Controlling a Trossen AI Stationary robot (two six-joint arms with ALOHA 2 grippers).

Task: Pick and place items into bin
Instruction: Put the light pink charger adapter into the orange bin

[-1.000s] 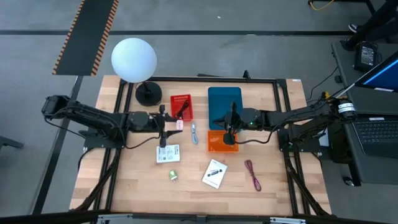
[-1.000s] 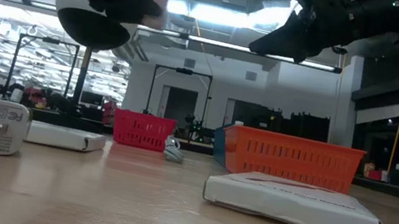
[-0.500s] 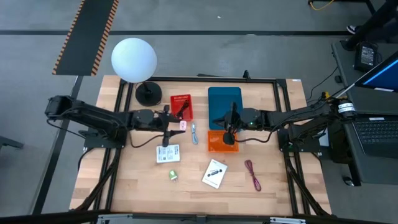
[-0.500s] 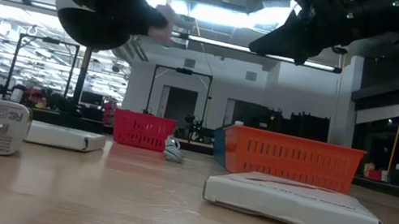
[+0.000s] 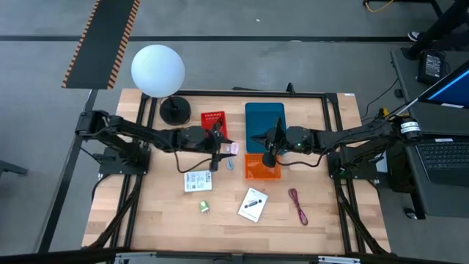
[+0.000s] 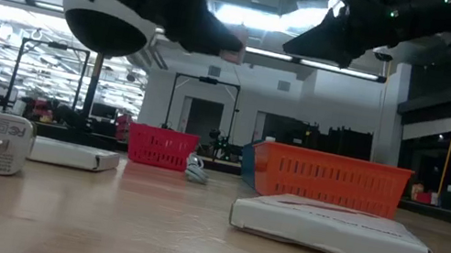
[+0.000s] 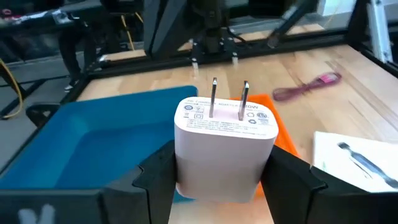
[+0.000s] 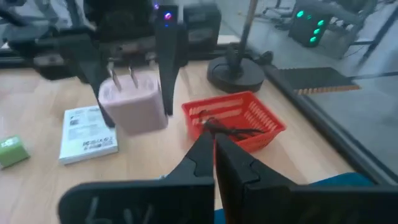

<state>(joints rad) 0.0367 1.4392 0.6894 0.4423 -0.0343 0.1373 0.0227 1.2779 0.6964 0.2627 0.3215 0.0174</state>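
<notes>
Your left gripper [image 7: 217, 177] pinches the pink plug adapter [image 7: 224, 146] beside the orange bin [image 5: 261, 168]; if released early, it probably misses. The right gripper [image 8: 213, 158] hovers nearby, fingers pressed together

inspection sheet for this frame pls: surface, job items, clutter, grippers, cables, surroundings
Surface: wooden table, black frame around it.
Job's things: pink charger plug held in the air; white card, second white card, green cube and blue-white stick on the wood; black cable in red basket.
Bins: blue tray, orange basket.
Clutter: white globe lamp on a black base.
Grippers: left gripper, jaws shut on the plug, between red and orange baskets; right gripper over the blue tray, jaws shut, nothing seen in them.
Cables: maroon cable on the wood, near the second card.
Surroundings: laptop beside the table; a person's legs seen beyond the table.
</notes>
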